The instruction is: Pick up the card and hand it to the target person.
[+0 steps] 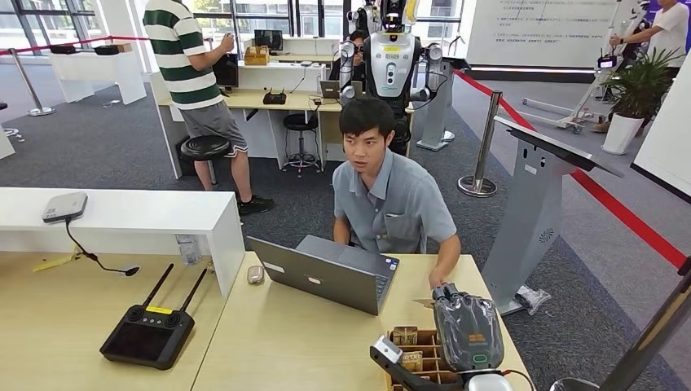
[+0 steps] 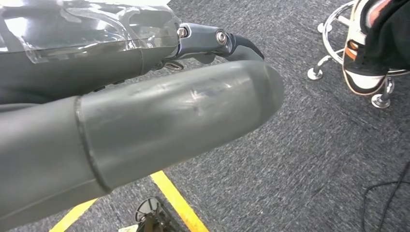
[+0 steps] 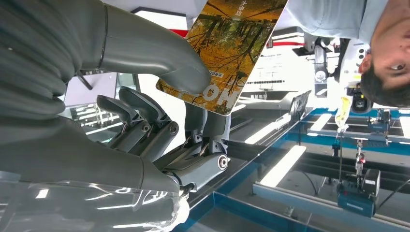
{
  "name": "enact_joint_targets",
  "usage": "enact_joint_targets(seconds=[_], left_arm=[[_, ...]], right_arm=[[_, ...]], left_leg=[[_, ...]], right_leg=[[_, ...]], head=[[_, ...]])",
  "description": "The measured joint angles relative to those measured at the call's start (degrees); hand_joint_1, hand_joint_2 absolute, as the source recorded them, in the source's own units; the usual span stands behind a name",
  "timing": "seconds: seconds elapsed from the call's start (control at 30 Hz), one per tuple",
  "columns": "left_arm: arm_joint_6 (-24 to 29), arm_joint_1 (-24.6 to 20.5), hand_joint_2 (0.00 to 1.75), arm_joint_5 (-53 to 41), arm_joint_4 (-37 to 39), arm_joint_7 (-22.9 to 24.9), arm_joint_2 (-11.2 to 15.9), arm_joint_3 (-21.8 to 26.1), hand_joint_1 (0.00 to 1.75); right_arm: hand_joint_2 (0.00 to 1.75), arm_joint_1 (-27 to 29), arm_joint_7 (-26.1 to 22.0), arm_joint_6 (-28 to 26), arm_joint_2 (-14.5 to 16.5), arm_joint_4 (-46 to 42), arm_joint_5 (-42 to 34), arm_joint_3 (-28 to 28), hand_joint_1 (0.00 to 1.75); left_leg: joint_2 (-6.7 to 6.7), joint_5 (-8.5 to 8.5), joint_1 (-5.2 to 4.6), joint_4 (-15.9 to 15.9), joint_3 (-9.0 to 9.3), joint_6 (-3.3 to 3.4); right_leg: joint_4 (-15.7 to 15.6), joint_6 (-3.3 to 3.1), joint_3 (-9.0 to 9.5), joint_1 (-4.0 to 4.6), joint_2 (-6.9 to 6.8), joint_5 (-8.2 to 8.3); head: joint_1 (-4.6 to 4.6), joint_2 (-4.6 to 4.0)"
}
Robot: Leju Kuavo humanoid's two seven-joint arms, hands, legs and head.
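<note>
Right hand: my right hand (image 3: 145, 121) pinches the card (image 3: 227, 48) between thumb and fingers, raised at the lower right of the head view so it can be offered.
Left hand: my left hand (image 2: 159, 121); it is empty.
Tray: wooden tray (image 1: 424, 362) just beside my arm, holding more cards.
Person: seated person (image 1: 391, 195) behind the laptop (image 1: 326, 273), facing me, likely the receiver.

— What's the card (image 3: 227, 46) look like?
— Yellow-orange autumn trees with printed lettering; I see it pinched flat between my right hand's (image 3: 145, 121) thumb and fingers.
— Where?
— Raised at the near right, just beside the seated person (image 1: 391, 195).
</note>
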Motion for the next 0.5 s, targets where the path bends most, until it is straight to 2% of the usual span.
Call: enact_joint_targets(seconds=[0.5], left_arm=[[0.0, 0.0, 0.00, 1.2, 0.5, -1.7, 0.0, 0.2, 0.00]], right_arm=[[1.75, -0.1, 0.0, -0.8, 0.2, 0.2, -2.5, 1.0, 1.75]], left_leg=[[-0.01, 0.00, 0.00, 0.0, -0.04, 0.00]], right_leg=[[0.0, 0.00, 0.00, 0.00, -0.02, 0.00]], head=[[0.01, 0.00]])
